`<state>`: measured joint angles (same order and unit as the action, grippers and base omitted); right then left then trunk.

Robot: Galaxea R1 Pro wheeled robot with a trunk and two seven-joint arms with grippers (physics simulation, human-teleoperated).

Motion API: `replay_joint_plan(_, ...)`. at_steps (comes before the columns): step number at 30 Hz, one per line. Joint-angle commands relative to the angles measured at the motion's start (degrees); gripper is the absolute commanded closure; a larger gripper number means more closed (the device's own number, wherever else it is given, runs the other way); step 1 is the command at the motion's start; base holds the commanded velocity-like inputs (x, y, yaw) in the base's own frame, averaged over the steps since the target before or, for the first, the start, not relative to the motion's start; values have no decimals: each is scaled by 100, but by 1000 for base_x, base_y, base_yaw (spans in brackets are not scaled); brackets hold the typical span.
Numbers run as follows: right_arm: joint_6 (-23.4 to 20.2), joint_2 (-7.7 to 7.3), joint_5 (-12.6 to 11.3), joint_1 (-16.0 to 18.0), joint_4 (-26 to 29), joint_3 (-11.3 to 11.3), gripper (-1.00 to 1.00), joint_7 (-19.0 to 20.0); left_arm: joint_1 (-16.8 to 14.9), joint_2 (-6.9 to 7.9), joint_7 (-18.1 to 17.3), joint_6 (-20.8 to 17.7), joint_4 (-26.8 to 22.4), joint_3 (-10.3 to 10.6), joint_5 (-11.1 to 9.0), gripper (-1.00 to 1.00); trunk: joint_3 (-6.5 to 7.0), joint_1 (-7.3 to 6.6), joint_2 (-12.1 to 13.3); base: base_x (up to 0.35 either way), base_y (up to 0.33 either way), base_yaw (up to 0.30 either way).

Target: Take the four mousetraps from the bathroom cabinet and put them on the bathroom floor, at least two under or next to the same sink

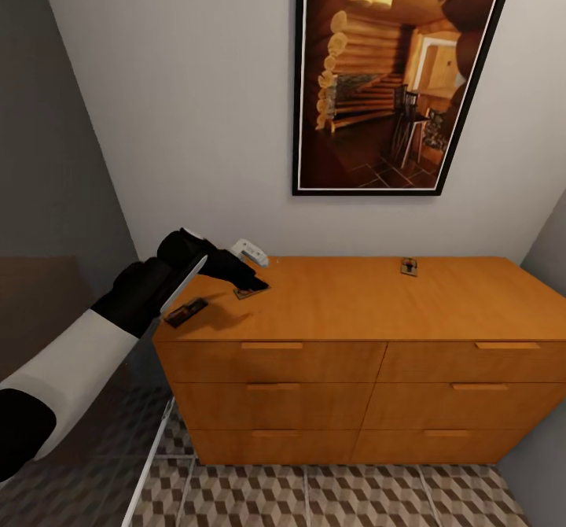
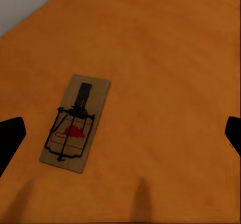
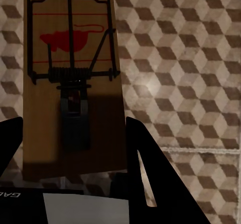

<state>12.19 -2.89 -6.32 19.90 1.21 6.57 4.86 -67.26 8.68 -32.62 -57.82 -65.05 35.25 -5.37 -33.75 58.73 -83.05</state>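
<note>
Left pincer [image 1: 250, 281], black fingers spread wide, hovers over the low orange-brown wooden cabinet [image 1: 354, 354], above a small flat brown wooden mousetrap [image 2: 75, 123] lying on its top. Two more traps [image 1: 185, 312] [image 1: 409, 267] lie there, near the left front edge and near the back. Right pincer [image 3: 70, 148] pinches a fourth mousetrap [image 3: 73, 78] over the cube-patterned tiled bathroom floor [image 3: 186, 83].

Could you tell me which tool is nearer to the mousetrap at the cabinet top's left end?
Left. The left tool hovers just above the mousetrap next to that one; the right tool holds another mousetrap above the floor.
</note>
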Motion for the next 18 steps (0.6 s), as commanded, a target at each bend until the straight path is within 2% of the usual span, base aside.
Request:
replay_joint_plan(1, 20, -2, -63, 4, -6, 47, 100, 24, -7, 32, -119, -33, -45, 14, -51, -100, -6, 0, -3, 0, 0, 0)
replay_joint_plan(6, 20, -2, -63, 3, -6, 47, 100, 24, -7, 74, -832, -6, -119, 16, 24, -100, -6, 0, -3, 0, 0, 0)
replay_joint_plan(8, 20, -1, -63, 4, -6, 47, 100, 24, -7, 97, -1118, -1, -143, 16, 208, -100, -6, 0, -3, 0, 0, 0)
replay_joint_plan(13, 20, -1, -63, 5, -6, 47, 100, 24, -7, 113, -1760, 16, -227, 16, 873, -100, -6, 0, -3, 0, 0, 0)
replay_joint_plan(14, 20, -1, -63, 5, -6, 47, 100, 24, -7, 115, -2029, 52, -243, 15, 1138, -100, -6, 0, -3, 0, 0, 0)
replay_joint_plan(15, 20, -1, -63, 5, -6, 47, 100, 24, -7, 115, -2118, 66, -247, 14, 1239, -100, -6, 0, -3, 0, 0, 0)
replay_joint_plan(16, 20, 0, -63, 5, -6, 47, 100, 24, -7, 116, -2411, 102, -255, 12, 1618, -100, -6, 0, -3, 0, 0, 0)
replay_joint_plan(17, 20, 2, -63, 5, -6, 47, 100, 24, -7, 116, -2514, 109, -257, 11, 1751, -100, -6, 0, -3, 0, 0, 0)
replay_joint_plan(18, 20, 2, -63, 5, -6, 47, 100, 24, -7, 116, -2732, 120, -259, 13, 2024, -100, -6, 0, -3, 0, 0, 0)
